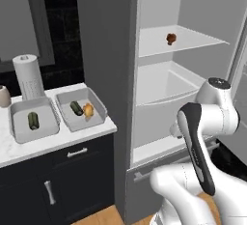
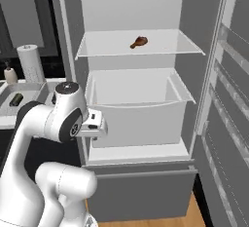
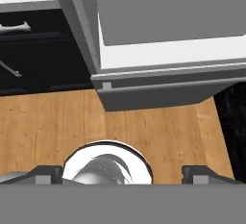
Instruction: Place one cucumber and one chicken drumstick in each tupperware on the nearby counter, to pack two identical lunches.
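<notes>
Two grey tupperware boxes stand side by side on the white marble counter. The left tupperware holds one cucumber. The right tupperware holds a cucumber and a chicken drumstick. Another drumstick lies on the upper shelf of the open fridge. My gripper is open and empty, pointing down at the wooden floor in front of the fridge, well below that shelf. Its fingertips stand wide apart.
A paper towel roll and a small bottle stand at the back of the counter. The fridge has a deep white drawer under the shelf, and its open door is at the right. Dark cabinets sit below the counter.
</notes>
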